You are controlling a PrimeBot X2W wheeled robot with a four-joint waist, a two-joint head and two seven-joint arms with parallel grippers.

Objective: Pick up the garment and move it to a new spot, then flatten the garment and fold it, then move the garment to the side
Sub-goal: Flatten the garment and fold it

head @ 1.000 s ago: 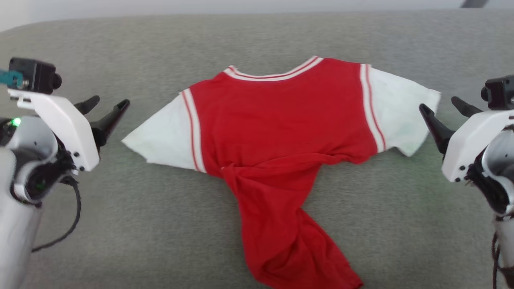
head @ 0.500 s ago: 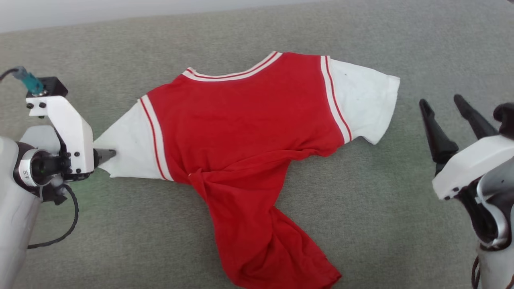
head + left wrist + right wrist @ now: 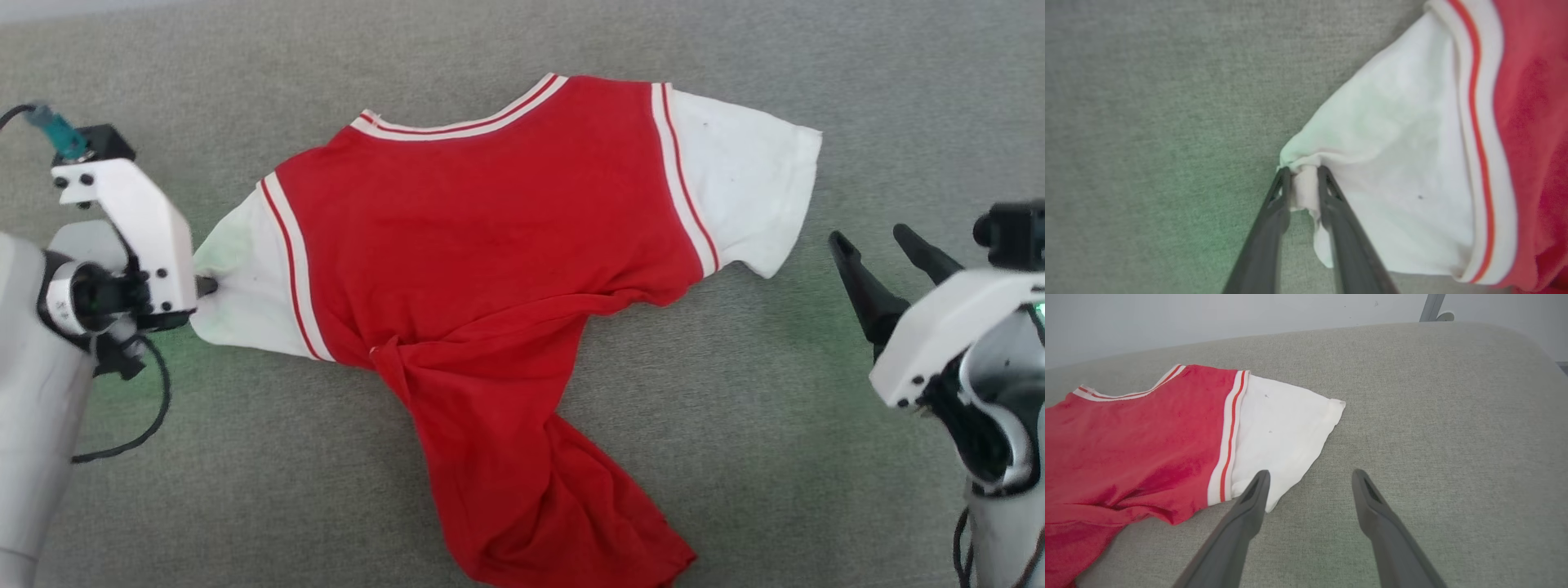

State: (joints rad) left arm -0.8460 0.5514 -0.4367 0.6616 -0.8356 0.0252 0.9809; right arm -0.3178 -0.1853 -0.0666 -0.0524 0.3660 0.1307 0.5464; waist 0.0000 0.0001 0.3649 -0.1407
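Red shirt [image 3: 490,245] on grey padded surface [image 3: 735,408], hem twisted, left gripper [image 3: 1302,181] pinching white sleeve [image 3: 1392,163] tip, right gripper [image 3: 867,237] spread wide, near other sleeve [image 3: 1282,433], not touching

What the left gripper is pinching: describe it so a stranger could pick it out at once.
On the grey padded surface lies the garment, a red T-shirt with white sleeves. Go to the white sleeve on the robot's left side. Unlike the other sleeve, which lies flat and free, its tip is bunched between the dark fingers of the left gripper.
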